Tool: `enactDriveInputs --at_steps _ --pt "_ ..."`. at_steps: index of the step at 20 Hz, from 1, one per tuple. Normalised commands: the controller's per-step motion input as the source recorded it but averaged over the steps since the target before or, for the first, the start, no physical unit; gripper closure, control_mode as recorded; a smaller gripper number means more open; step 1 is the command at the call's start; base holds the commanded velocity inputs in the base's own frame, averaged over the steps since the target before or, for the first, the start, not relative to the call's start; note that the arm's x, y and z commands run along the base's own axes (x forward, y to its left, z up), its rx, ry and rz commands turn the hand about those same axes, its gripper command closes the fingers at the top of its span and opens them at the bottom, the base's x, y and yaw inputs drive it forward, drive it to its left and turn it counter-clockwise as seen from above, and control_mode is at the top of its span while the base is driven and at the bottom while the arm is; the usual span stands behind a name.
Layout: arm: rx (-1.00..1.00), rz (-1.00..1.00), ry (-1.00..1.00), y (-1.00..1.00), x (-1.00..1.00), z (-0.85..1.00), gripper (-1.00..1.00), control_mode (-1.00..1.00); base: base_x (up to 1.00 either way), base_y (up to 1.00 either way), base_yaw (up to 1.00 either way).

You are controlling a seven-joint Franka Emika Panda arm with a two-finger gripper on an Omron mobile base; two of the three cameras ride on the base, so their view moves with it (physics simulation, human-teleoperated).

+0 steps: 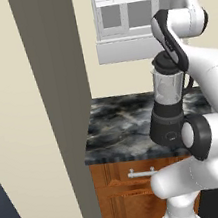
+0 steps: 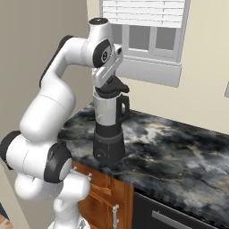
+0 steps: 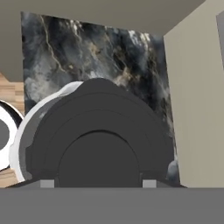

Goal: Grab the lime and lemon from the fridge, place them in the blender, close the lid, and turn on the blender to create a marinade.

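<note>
On the dark marbled worktop (image 2: pixel 179 152) stands the blender (image 2: pixel 108 129), its domed black lid (image 3: pixel 98 140) directly under the pincer (image 2: pixel 115 86), whose jaws seemingly straddle it, grip unclear.

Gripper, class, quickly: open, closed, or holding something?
Gripper: down on the blender's lid, jaws set wide either side of it; whether they clamp it cannot be told.

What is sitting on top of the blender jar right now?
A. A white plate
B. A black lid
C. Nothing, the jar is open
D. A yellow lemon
B. The black lid is askew over the clear jar of the blender on the dark marbled counter, with the robot's hand right above it; the hand view looks down onto the lid's dark dome.
</note>
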Motion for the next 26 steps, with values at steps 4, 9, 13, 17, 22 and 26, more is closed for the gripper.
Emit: enactDriveInputs --at_steps 4,9,13,17,22,26 --pt "0.0 0.0 0.08 0.02 0.0 -0.04 1.0 -1.0 0.0 0.0 0.0" --pt "0.0 0.0 0.12 0.01 -0.11 0.0 1.0 -1.0 0.0 0.0 0.0" --pt "0.0 0.0 0.16 0.0 -0.29 0.0 1.0 -1.0 0.0 0.0 0.0" --pt "0.0 0.0 0.14 0.01 -0.29 -0.01 1.0 -1.0 0.0 0.0 0.0" --pt "-0.01 0.0 0.07 0.1 -0.08 -0.27 1.0 -1.0 0.0 0.0 0.0" --pt "-0.05 0.0 0.0 0.23 0.0 -0.33 1.0 -1.0 0.0 0.0 0.0"
